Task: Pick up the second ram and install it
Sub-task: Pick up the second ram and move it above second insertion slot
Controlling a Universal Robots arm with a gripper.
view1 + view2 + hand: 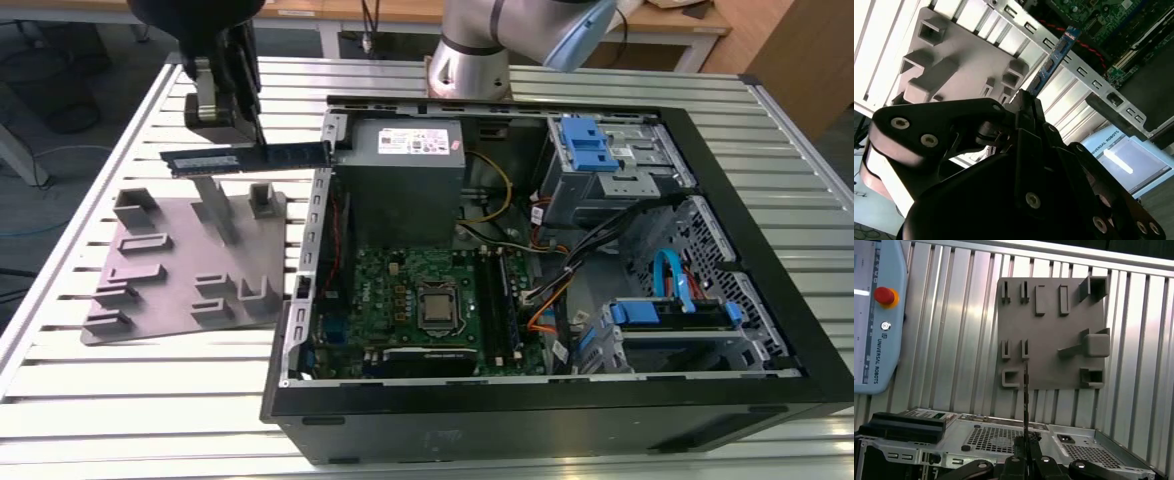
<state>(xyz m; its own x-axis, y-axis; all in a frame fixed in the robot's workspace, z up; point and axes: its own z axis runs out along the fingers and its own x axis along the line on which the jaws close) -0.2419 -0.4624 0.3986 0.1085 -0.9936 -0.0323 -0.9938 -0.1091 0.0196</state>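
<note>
You're mid-carry: your gripper (224, 128) clamps the ram (247, 157) level over the grey tray's (160, 300) 12 o'clock edge, and installing, I judge, calls for turning it to match the board's slots (502, 300) toward 4 o'clock.

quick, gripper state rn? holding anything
Gripper: closed, holding the second ram by its long edge.

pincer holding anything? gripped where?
Yes: the second ram, clamped in the pincer by its upper long edge, near mid-length.
</note>
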